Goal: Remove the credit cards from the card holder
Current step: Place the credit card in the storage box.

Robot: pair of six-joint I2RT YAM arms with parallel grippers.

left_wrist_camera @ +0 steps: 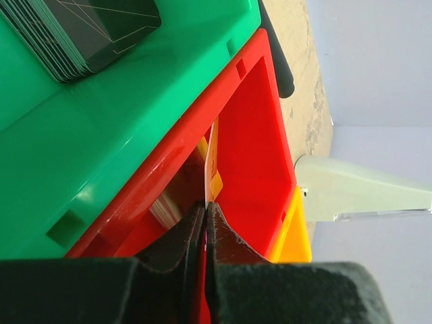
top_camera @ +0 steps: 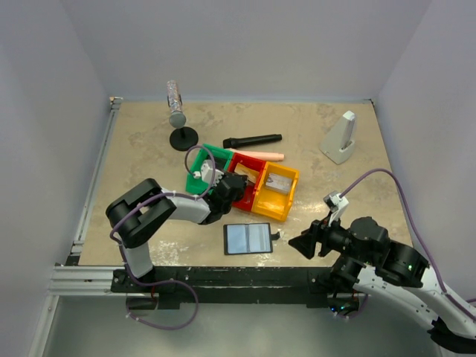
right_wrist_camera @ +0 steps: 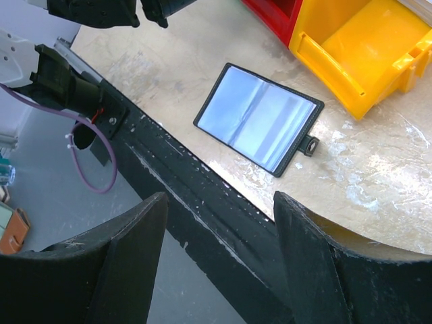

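The card holder (top_camera: 248, 238) lies open and flat near the table's front edge, bluish-grey inside, with a small black tab (right_wrist_camera: 310, 145); it also shows in the right wrist view (right_wrist_camera: 256, 118). My left gripper (top_camera: 236, 182) is shut on a thin card (left_wrist_camera: 211, 162), held edge-on over the red bin (left_wrist_camera: 256, 135); its fingertips (left_wrist_camera: 206, 206) pinch the card's edge. A stack of dark cards (left_wrist_camera: 88, 30) lies in the green bin (left_wrist_camera: 135, 135). My right gripper (top_camera: 303, 244) is open and empty, just right of the holder, over the front edge (right_wrist_camera: 219, 199).
Green (top_camera: 204, 158), red (top_camera: 239, 160) and yellow (top_camera: 275, 210) bins stand joined behind the holder. A black stick (top_camera: 253, 140), a pink object (top_camera: 264, 155), a grey cylinder on a black stand (top_camera: 178, 119) and a white wedge (top_camera: 341, 137) are farther back.
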